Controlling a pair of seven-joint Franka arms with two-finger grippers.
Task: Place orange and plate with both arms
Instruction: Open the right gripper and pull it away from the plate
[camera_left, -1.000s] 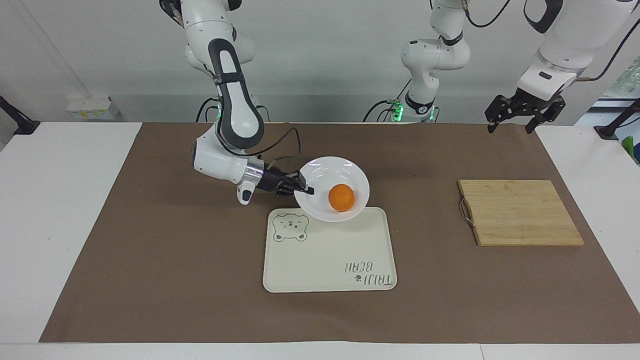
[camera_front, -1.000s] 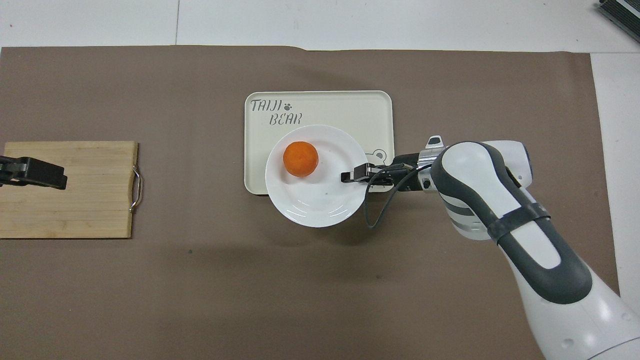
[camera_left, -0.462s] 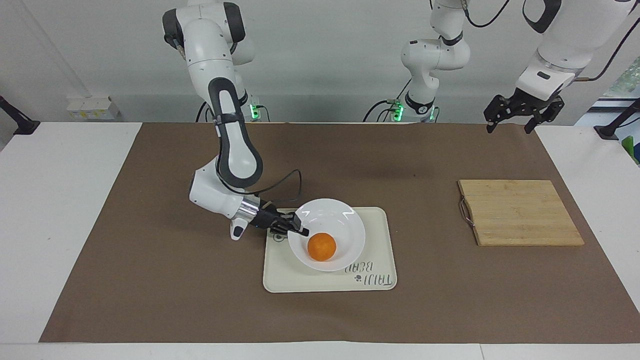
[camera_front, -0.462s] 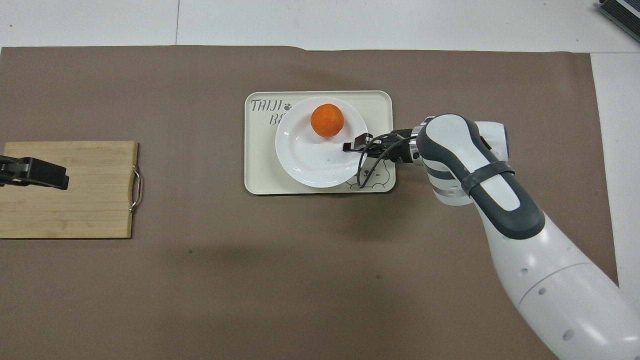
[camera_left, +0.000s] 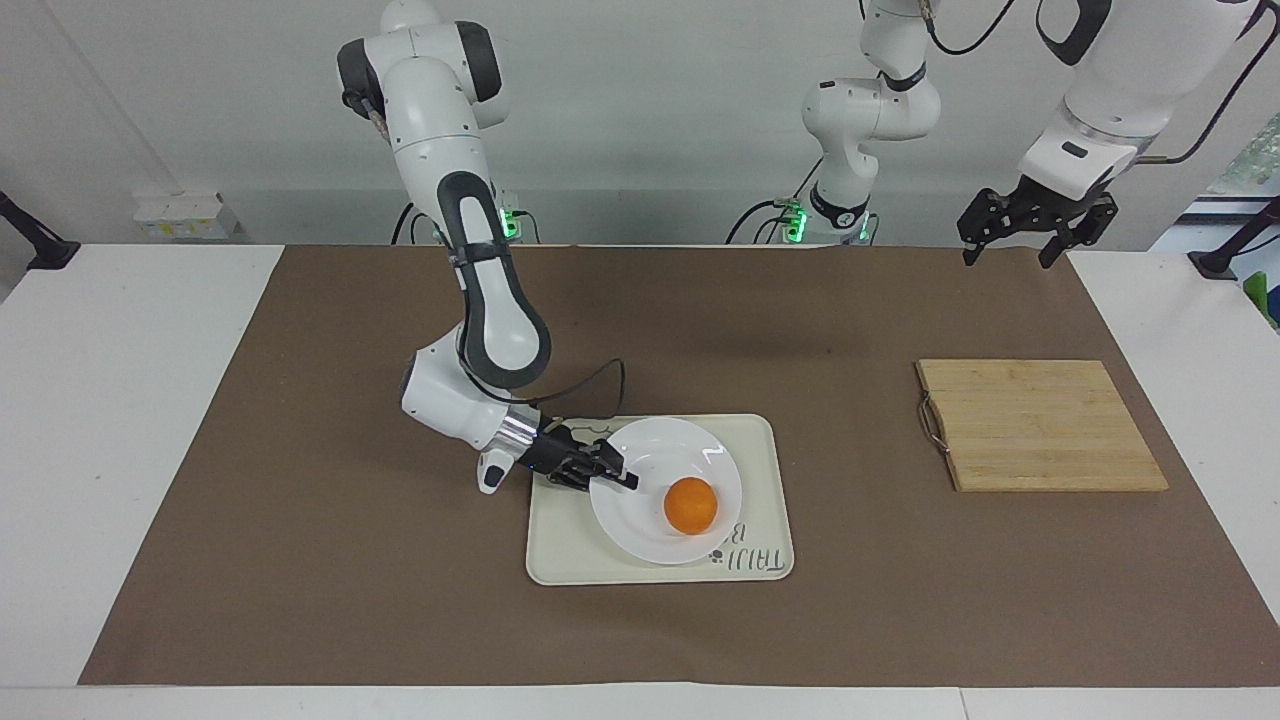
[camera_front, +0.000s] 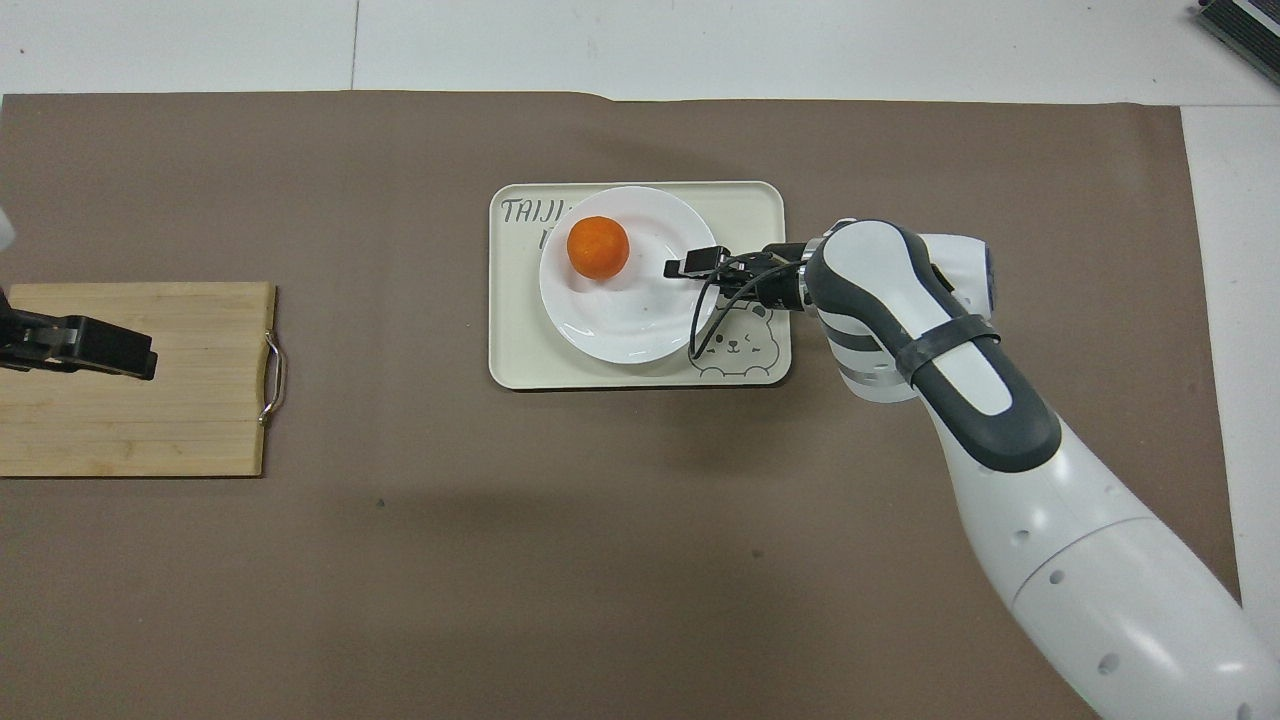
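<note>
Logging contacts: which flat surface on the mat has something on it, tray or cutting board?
The cream tray: it carries the white plate with the orange, right gripper at the plate's rim. The wooden cutting board is bare.

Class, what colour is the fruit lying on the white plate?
Bright orange: the orange on the plate, clearest in the overhead view.

A white tabletop (camera_left: 120, 420) carries a wide brown mat (camera_left: 330, 560) that covers most of it, leaving bare white strips at both ends. A plain pale wall (camera_left: 650, 110) rises along the robots' end. A white power strip (camera_left: 180, 215) sits at the wall's foot. The light is even and soft.
</note>
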